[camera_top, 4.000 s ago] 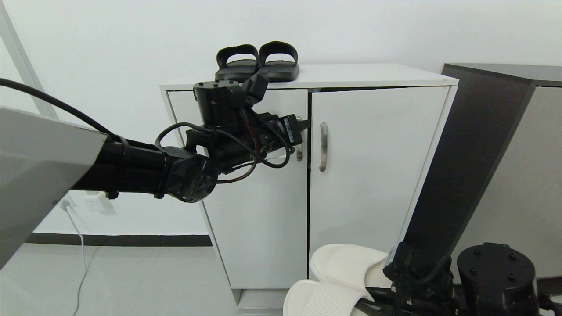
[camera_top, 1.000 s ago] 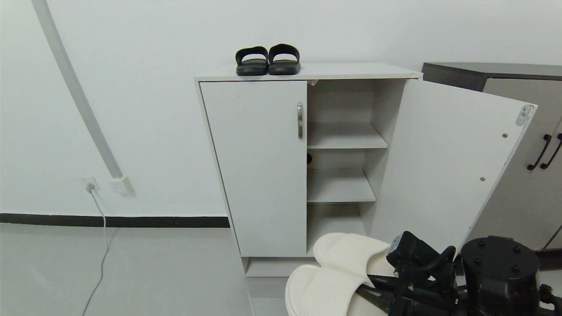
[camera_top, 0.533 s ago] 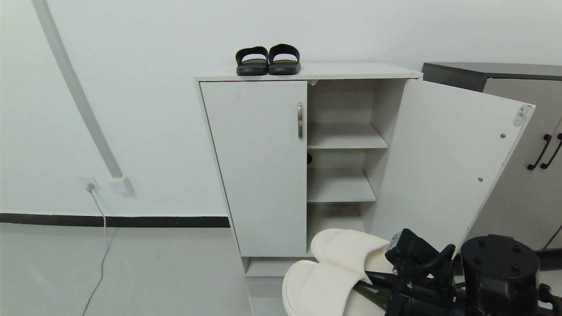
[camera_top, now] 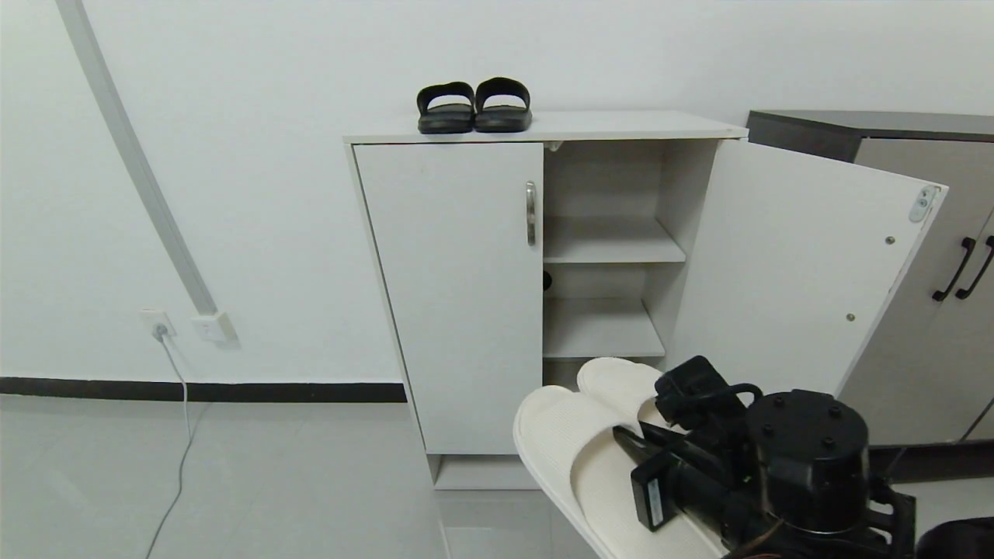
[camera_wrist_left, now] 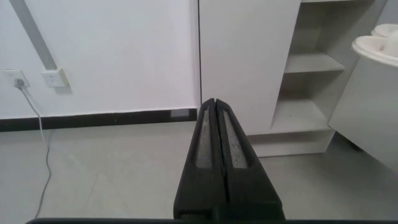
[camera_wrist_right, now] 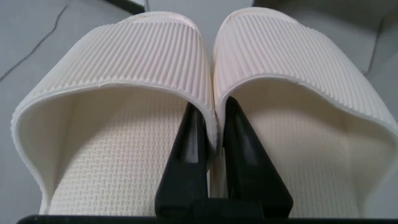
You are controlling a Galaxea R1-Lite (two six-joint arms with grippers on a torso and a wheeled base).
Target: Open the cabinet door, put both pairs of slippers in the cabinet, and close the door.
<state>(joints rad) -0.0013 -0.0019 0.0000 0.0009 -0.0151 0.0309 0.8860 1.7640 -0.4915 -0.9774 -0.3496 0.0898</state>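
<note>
right gripper has lifted the white slippers from the bottom edge toward the lower middle of the frame, jaws pinching their 2 inner walls together. the cabinet has its right door open at centre right, so step 1 looks done. the black slippers wait on its top surface, upper centre. the left gripper has its jaws pressed together, empty. stowing both pairs and closing the door remain.

Cream slippers, lower centre: ribbed straps, fine woven-look texture on the footbeds. Black slippers, top centre: plain black. Cabinet white, handle silver. Second cabinet, right edge: grey, dark top, black handles. Wall white, baseboard black, floor light grey. Right gripper black; left gripper black, grey pads.
</note>
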